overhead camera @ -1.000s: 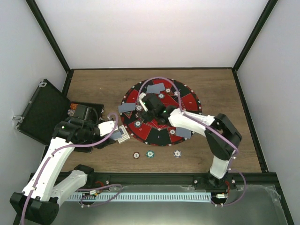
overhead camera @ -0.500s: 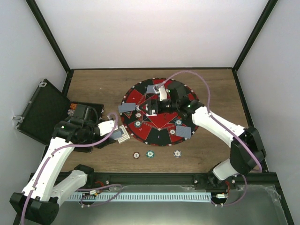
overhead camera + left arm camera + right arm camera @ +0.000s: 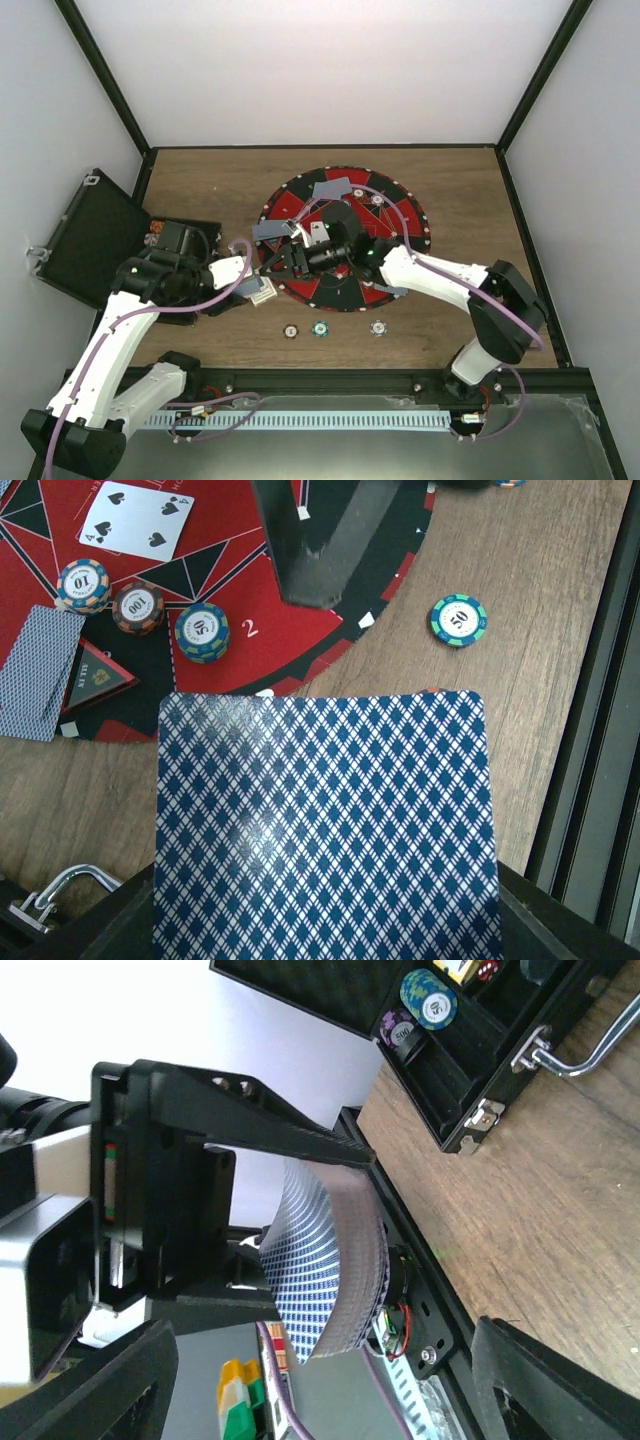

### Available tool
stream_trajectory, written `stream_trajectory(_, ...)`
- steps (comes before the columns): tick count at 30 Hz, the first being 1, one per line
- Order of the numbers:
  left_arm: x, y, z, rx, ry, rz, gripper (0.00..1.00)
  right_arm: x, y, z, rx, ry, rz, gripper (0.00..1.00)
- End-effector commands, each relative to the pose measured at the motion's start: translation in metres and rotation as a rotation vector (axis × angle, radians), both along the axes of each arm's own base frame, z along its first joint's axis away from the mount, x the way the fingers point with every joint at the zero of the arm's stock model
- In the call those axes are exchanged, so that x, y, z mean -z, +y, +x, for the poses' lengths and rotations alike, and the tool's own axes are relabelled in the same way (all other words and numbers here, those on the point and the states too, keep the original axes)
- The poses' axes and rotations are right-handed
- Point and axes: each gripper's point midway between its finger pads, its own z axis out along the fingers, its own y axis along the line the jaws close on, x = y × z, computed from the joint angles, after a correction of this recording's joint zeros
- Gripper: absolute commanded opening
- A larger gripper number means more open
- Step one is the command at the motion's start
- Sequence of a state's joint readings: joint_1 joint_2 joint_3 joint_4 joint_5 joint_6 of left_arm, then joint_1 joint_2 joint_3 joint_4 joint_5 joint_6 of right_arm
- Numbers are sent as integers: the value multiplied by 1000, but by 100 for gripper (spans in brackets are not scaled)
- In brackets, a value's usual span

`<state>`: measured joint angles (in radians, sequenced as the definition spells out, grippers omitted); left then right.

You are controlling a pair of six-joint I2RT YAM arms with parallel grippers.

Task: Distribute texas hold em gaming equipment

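Top external view: left claw [image 3: 252, 282] clamps the card deck [image 3: 325, 830] at the eight o'clock edge of the round mat [image 3: 405, 215], presenting it.
Right claw [image 3: 283, 262], jaws apart, faces the deck, apparently to draw a card.

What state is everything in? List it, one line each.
left gripper, shut on deck
deck, held, bowed
right gripper, open
black case, lid open
four of spades, face up
green chip, lying flat
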<state>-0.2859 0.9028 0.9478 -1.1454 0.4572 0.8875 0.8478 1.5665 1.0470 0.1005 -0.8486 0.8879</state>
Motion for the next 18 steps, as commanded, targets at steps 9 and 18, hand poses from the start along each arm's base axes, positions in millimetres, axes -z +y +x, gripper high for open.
stream_trajectory(9, -14, -7, 4, 20, -39, -41, 4, 3, 36, -19, -98, 80, 40, 75)
stream_trajectory(18, -14, -7, 4, 20, -38, -44, 4, 10, 64, -22, -143, 128, 67, 72)
